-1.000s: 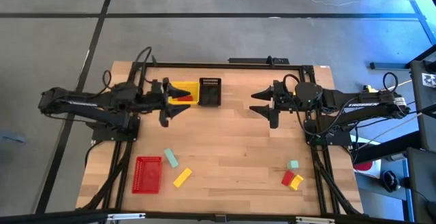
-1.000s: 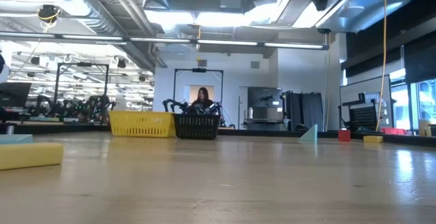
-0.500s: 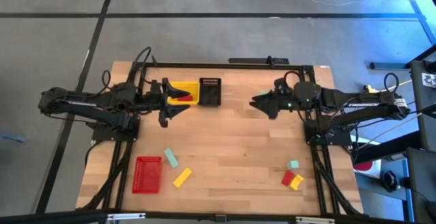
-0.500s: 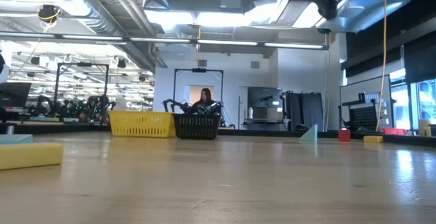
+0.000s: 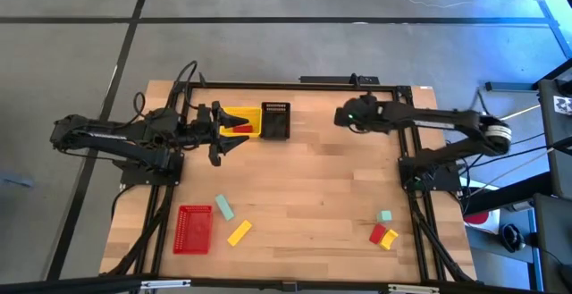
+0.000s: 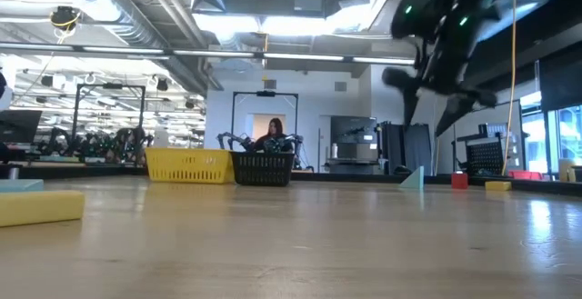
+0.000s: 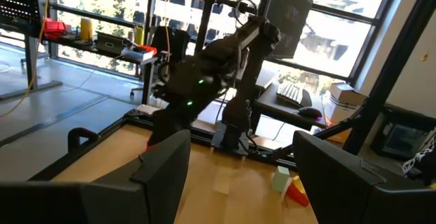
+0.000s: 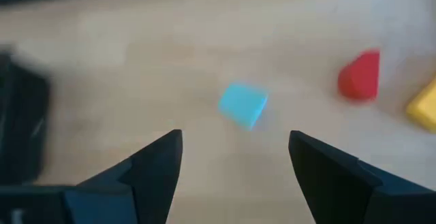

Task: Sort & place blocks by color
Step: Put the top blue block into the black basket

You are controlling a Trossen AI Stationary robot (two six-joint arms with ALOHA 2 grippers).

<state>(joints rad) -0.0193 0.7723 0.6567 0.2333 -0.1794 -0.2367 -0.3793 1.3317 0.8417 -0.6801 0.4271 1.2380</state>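
Wooden bench (image 5: 304,187) is still carrying loose blocks far from the yellow basket (image 5: 239,121), so most sorting is remaining. Left hand (image 5: 221,133) is waiting beside that basket, released and empty. Right hand (image 8: 235,163) is hovering released over a teal block (image 8: 242,105).

Light wooden table (image 5: 304,187), and along its far edge sit a yellow basket (image 5: 239,121) and a black basket (image 5: 275,121) side by side. Near the front left, a red basket (image 5: 193,229) lies beside a teal block (image 5: 223,208) and a yellow block (image 5: 239,232). Front right, another teal block (image 5: 384,215) sits just beside a touching red block (image 5: 378,233) and yellow block (image 5: 389,239).
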